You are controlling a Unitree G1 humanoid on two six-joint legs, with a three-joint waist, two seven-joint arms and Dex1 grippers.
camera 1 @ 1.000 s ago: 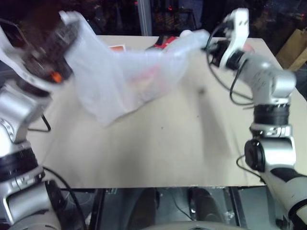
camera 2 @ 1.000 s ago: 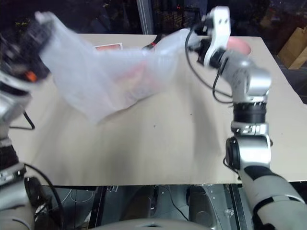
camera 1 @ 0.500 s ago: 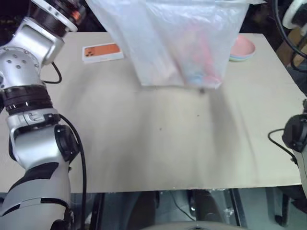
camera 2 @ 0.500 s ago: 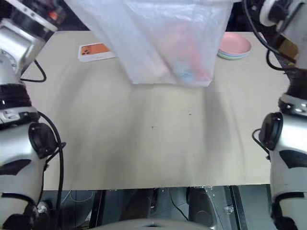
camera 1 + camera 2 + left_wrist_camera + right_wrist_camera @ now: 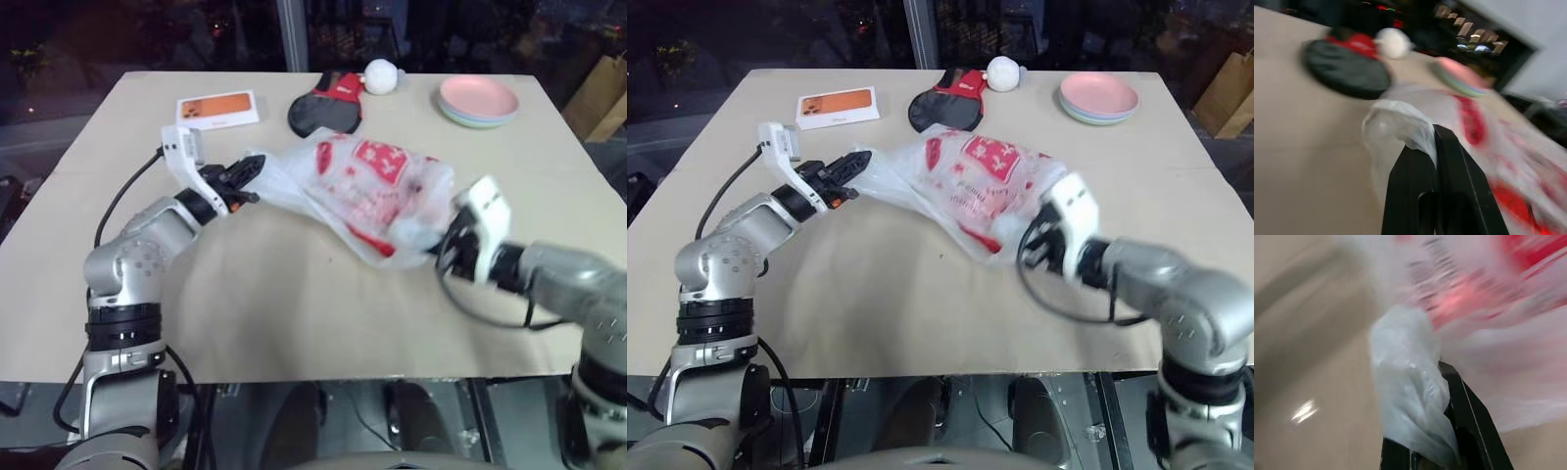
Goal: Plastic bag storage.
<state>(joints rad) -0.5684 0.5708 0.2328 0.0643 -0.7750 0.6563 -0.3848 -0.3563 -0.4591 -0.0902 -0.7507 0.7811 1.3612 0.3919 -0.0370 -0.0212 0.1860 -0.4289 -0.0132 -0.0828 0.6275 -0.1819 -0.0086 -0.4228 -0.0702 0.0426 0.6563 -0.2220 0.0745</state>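
Observation:
The plastic bag [image 5: 367, 191], crinkly translucent white film with red printing, lies stretched across the middle of the table. My left gripper [image 5: 250, 174] is shut on the bag's left end, and in the left wrist view a bunch of film [image 5: 1400, 122] sits pinched between the two black fingers [image 5: 1449, 166]. My right gripper [image 5: 441, 245] is shut on the bag's right end over the right middle of the table, with gathered film [image 5: 1410, 387] draped over its fingers [image 5: 1464, 411].
At the table's far side lie an orange-and-white box [image 5: 217, 109], a black-and-red paddle-shaped thing [image 5: 326, 106] and a white ball [image 5: 379, 75]. A stack of pastel plates [image 5: 477, 100] sits far right. The beige tabletop [image 5: 294, 313] runs bare toward the front edge.
Both arms dropped from high up, bringing the bag from hanging in the air down onto the table. The right gripper pulled back toward the front edge. Both kept their grip.

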